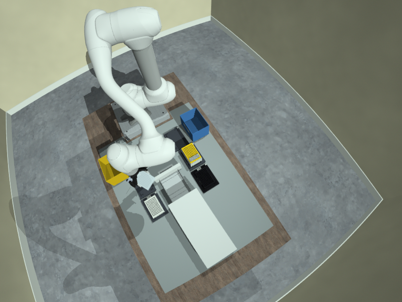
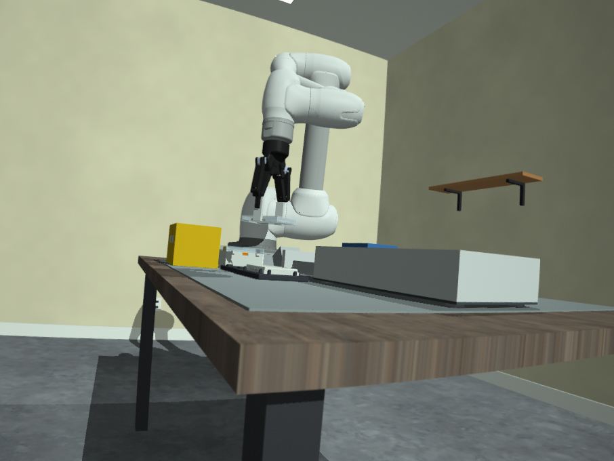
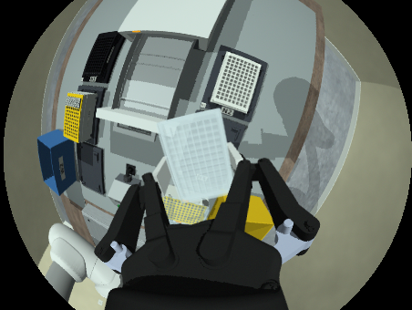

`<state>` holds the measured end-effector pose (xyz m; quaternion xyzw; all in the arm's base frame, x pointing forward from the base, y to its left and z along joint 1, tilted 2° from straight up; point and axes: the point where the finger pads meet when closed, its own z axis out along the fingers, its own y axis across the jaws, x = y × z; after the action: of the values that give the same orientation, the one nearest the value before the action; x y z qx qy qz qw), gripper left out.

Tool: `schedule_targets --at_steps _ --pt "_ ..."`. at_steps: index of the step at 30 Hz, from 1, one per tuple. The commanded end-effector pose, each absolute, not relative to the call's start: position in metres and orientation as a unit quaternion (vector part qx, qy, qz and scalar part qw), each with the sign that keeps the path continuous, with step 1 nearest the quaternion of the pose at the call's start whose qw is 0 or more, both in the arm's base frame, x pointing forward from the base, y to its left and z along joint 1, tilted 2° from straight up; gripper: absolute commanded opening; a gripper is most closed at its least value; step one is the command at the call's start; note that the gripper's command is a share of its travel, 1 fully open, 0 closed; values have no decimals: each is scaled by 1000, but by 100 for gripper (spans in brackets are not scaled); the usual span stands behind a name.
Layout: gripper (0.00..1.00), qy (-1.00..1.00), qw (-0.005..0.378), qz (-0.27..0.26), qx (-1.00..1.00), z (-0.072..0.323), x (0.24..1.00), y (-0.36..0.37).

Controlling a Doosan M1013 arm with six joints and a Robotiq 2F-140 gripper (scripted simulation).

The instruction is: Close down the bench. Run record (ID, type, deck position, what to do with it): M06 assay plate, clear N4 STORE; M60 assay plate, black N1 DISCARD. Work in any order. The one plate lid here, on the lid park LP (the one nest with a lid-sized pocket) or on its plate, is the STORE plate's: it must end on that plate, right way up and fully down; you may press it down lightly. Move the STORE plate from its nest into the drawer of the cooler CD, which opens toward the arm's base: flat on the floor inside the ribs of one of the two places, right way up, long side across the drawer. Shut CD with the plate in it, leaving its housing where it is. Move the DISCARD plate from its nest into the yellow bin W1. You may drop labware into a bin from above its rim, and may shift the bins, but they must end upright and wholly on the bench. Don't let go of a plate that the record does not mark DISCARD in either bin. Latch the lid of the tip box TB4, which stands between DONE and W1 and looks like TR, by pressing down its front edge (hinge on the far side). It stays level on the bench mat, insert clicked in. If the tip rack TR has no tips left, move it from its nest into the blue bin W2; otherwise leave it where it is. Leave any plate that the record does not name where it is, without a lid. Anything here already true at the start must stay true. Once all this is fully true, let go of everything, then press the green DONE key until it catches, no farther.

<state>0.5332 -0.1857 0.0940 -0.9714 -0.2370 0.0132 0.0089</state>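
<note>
Gripper (image 3: 193, 191) pinches the clear assay plate (image 3: 197, 158) by its long sides; the plate hangs in the air, clear of the surface (image 2: 277, 342), roughly level in the exterior view (image 2: 268, 219). From above, the plate (image 1: 144, 179) sits skewed relative to the nests, between the yellow bin (image 1: 109, 171) and the open cooler drawer (image 1: 173, 185). The dark nest (image 1: 146, 194) directly beneath it shows no plate.

Next nest along holds a white-topped plate with dark wells (image 1: 153, 207). Cooler housing (image 1: 202, 227) lies beyond the drawer; the drawer's white front bar (image 1: 167, 172) faces the arm's base.

Across the drawer: black assay plate (image 1: 204, 179) in its nest, tip rack with yellow top (image 1: 191, 153) beside it, then a dark lid-sized pocket (image 1: 175, 136) and the blue bin (image 1: 194, 124).

A yellow-gridded box (image 3: 184, 211) shows partly under the gripper in the wrist view.
</note>
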Motion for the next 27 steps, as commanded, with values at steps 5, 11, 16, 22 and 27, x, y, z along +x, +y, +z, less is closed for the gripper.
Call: schedule_targets --at_steps 5,11,16,22,27 --pt "0 -370 14 9 -929 94 546 -168" --pt "0 -446 15 8 -895 94 553 -157" --pt "0 -519 15 7 -855 94 561 -146" --pt "0 -588 16 5 -809 94 568 -135" --pt "0 -641 16 4 -768 94 574 -126"
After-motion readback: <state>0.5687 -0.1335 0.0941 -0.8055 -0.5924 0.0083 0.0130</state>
